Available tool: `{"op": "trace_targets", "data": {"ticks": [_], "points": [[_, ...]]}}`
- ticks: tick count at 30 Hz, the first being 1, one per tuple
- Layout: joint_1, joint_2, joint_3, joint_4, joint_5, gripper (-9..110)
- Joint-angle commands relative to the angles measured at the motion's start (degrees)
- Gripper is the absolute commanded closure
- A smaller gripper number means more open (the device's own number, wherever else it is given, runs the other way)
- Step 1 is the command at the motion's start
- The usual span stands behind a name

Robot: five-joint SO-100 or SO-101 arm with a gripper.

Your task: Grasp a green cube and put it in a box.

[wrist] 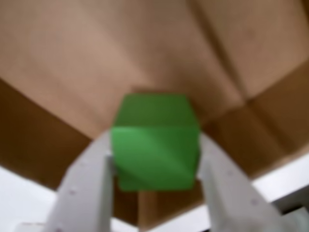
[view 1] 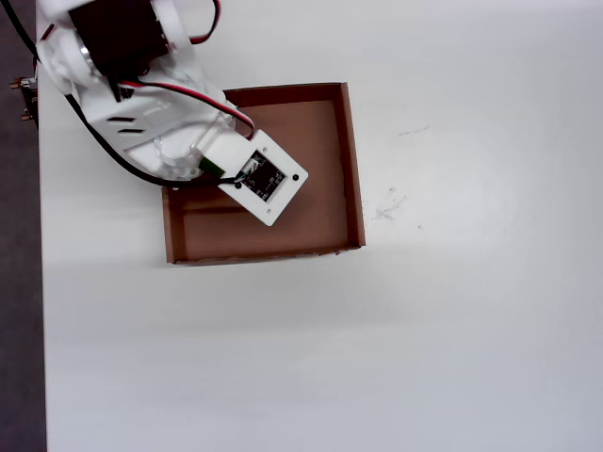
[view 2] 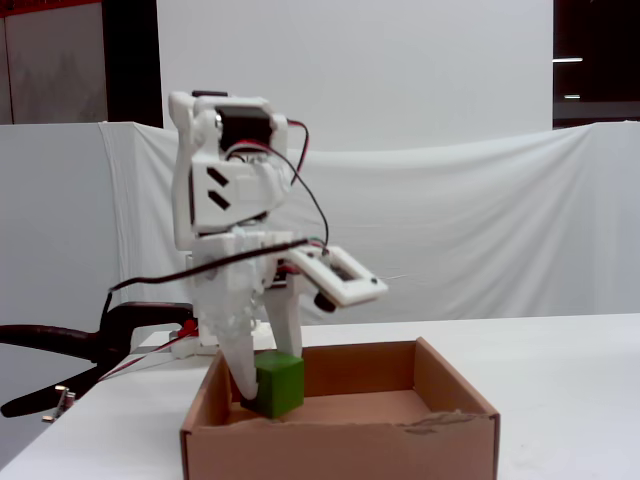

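The green cube [wrist: 155,140] sits between my two white fingers in the wrist view, and both fingers press its sides. My gripper [wrist: 155,151] is shut on it. Behind the cube spreads the brown floor of the box [wrist: 145,48]. In the fixed view the cube [view 2: 281,384] is down inside the box [view 2: 340,450], at its left part, with the gripper [view 2: 266,388] around it. I cannot tell whether the cube touches the floor. From overhead the arm and its wrist camera board [view 1: 264,179] hide the cube and cover the upper left part of the box [view 1: 354,160].
The box stands on a white table [view 1: 424,330]. The table's left edge and a dark strip [view 1: 19,282] lie close to the arm's base. A white cloth backdrop [view 2: 480,220] hangs behind the table. Red and black wires [view 2: 310,200] loop off the arm.
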Motion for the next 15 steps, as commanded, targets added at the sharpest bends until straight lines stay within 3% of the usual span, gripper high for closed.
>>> {"op": "trace_targets", "data": {"ticks": [1, 15], "points": [[-0.3, 0.2, -0.3, -2.2, 0.2, 88], [-2.5, 1.6, 5.5, -6.4, 0.3, 88]]}}
